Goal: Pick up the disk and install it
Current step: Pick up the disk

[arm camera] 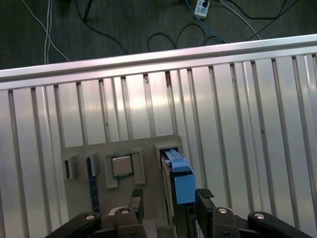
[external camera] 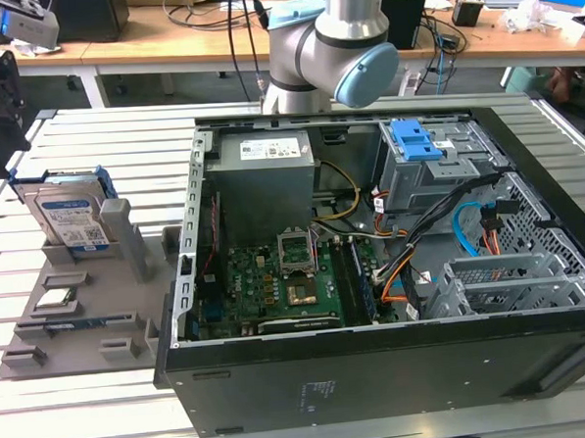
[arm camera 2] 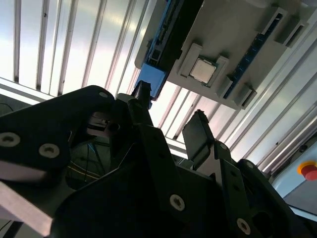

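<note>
black metal, that's the gripper (arm camera: 169,197), jaws spread wide and holding nothing, poised over the grey fixture block (arm camera: 111,196). right under the gap, in the first wrist view, sits the disk (arm camera: 179,181), standing on edge in a slot of that block, its bright blue bracket facing the fingers (arm camera 2: 198,131) (no contact that can be made out). just beside the disk, a small square silver chip (arm camera: 122,165) lies flat in its own pocket. out wider now, exterior view: the disk stands nearly upright at the exterior view's left, label showing, with the block resting on the ribbed aluminium table (external camera: 92,141). well apart, toward the exterior view's right, the open computer case (external camera: 379,371) lies with a blue latch (external camera: 413,139) atop its grey drive bay.
</note>
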Motion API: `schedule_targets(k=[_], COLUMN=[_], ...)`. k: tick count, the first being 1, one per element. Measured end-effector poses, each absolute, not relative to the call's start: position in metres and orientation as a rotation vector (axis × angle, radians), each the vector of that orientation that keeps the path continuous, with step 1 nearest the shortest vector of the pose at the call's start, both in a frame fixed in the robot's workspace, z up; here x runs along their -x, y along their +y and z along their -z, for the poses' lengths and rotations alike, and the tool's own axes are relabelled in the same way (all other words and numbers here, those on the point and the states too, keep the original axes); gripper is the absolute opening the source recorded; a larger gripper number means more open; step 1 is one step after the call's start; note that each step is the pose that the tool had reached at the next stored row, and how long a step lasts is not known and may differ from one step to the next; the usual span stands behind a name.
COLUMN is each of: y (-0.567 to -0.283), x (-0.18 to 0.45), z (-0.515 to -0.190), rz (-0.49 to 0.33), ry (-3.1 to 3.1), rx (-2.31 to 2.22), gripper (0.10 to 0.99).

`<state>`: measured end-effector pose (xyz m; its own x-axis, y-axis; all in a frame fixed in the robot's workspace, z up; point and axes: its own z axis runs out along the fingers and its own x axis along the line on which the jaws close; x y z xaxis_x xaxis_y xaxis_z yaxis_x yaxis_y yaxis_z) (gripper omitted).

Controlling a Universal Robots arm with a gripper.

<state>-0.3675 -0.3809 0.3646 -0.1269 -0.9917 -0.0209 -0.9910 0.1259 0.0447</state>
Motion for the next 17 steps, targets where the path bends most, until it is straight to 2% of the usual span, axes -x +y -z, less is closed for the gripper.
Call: schedule_targets(k=[17], y=[-0.368], x=[0.361], z=[-0.350], rz=[0.074], ry=[-2.322], rx=[-2.093], gripper=[0.541])
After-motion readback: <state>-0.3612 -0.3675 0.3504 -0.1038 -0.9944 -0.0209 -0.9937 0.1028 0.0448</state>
